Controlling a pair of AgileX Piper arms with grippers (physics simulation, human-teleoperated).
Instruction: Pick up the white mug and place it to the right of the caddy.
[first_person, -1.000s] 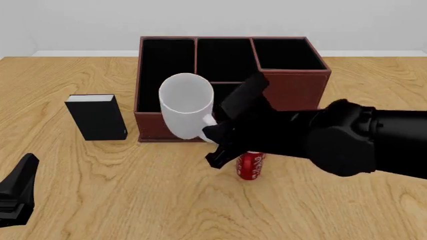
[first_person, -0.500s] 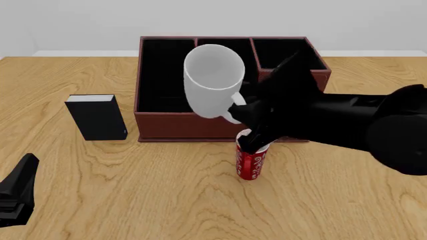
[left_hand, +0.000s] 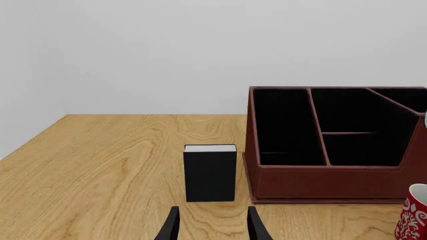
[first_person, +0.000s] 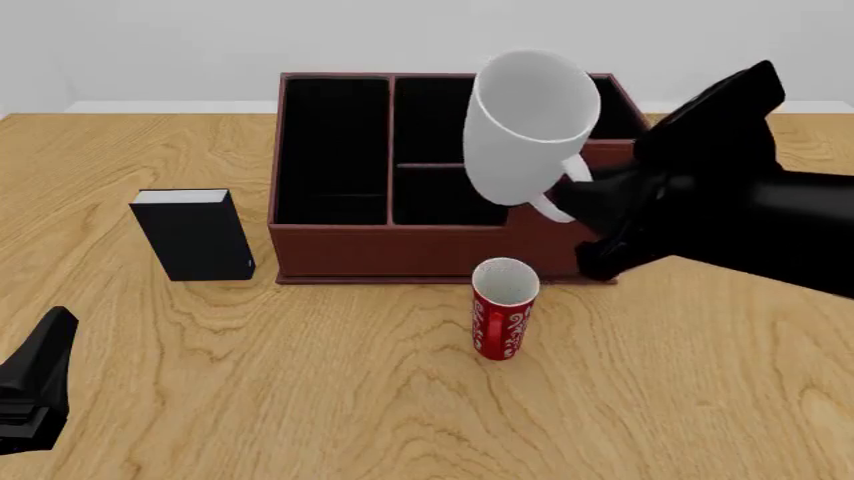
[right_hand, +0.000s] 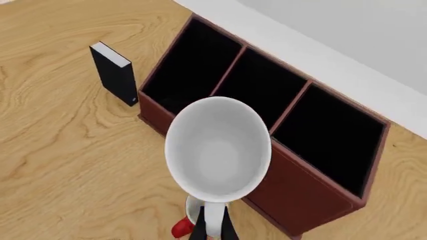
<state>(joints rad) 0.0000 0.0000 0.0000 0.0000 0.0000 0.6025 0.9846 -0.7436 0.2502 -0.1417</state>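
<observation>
The white mug (first_person: 527, 125) hangs in the air, tilted, over the right half of the caddy (first_person: 400, 252). My right gripper (first_person: 571, 203) is shut on its loop handle and comes in from the right. In the right wrist view the white mug (right_hand: 217, 150) fills the middle with its mouth toward the camera, the gripper (right_hand: 212, 231) clamps the handle, and the caddy (right_hand: 303, 192) lies below. My left gripper (first_person: 34, 385) is low at the front left, open and empty; its wrist view shows the fingers (left_hand: 172, 227) apart and the caddy (left_hand: 320, 181).
A slim red mug with a white pattern (first_person: 505, 310) stands upright just in front of the caddy's front wall, below the lifted mug. A small black book-like box (first_person: 196, 235) stands left of the caddy. Bare wooden table (first_person: 747, 380) lies right of the caddy.
My right gripper has carried the white mug up and to the right, from in front of the caddy's left part to above its right part. The red mug is now uncovered. The left arm has not moved.
</observation>
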